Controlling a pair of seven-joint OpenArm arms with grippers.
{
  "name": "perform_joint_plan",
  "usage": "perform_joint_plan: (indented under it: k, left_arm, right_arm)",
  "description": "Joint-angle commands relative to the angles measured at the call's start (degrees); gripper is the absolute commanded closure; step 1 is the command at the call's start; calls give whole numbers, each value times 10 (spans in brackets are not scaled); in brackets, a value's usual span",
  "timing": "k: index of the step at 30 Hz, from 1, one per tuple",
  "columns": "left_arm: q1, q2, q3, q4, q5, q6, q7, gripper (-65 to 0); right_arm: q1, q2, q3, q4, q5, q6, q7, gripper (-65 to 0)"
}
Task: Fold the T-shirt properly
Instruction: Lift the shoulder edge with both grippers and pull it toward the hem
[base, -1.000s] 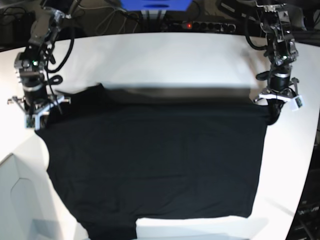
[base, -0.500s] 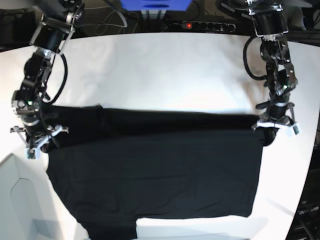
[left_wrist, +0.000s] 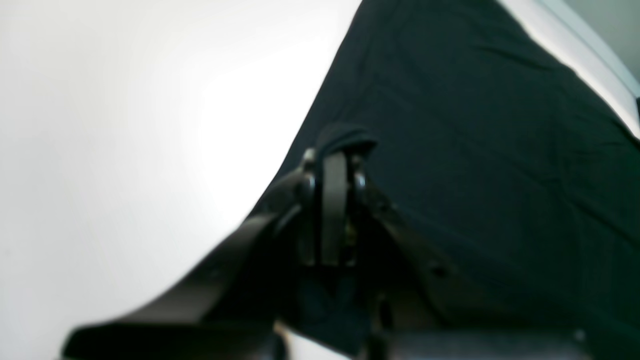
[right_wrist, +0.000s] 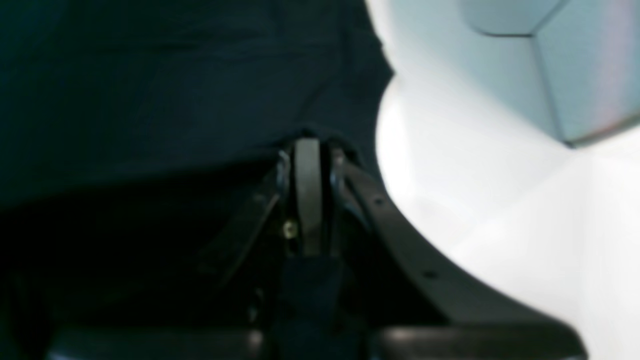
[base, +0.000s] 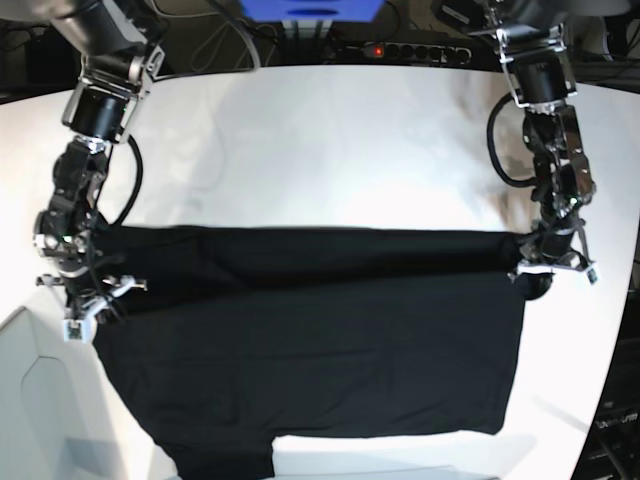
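The black T-shirt (base: 310, 350) lies spread on the white table (base: 330, 140), plain side up, its near part doubled away from me along a straight fold line. My left gripper (base: 545, 272) is shut on the shirt's right edge; the left wrist view shows black cloth (left_wrist: 475, 150) bunched between its closed jaws (left_wrist: 334, 150). My right gripper (base: 88, 306) is shut on the shirt's left edge; the right wrist view shows cloth (right_wrist: 175, 85) pinched at its tips (right_wrist: 307, 142). No print or tag shows.
A pale grey box-like thing on the table lies close to my right gripper. The table's left edge (base: 625, 330) is near my left gripper. Cables and a power strip (base: 400, 48) lie beyond the near edge.
Both grippers have moved away from me with the shirt's near edge, carrying the fold line farther over the body. More bare table shows in front of the shirt.
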Motion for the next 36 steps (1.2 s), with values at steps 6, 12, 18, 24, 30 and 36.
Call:
perform_joint_plan:
  k: [6, 12, 18, 24, 30, 36]
  left_arm:
    - [-16, -11, -3, -5, 0, -1, -18, 0]
    - [-32, -11, -3, -10, 0, 1, -17, 0]
    - [-49, -11, -3, -31, 0, 1, -17, 0]
    - [-55, -11, -3, -41, 0, 2, -17, -1]
    - [-56, -11, -3, -41, 0, 2, -17, -2]
    - [-57, -11, -3, -42, 0, 3, -16, -146]
  right_arm:
    - [34, 20, -27, -40, 4, -7, 45, 0]
    - [54, 22, -26, -69, 4, -7, 54, 0]
    - [66, 22, -29, -69, 4, -7, 51, 0]
    - [67, 21, -30, -69, 4, -7, 51, 0]
    - [81, 18, -30, -69, 4, -7, 51, -98]
    - [81, 17, -30, -69, 4, -7, 51, -178]
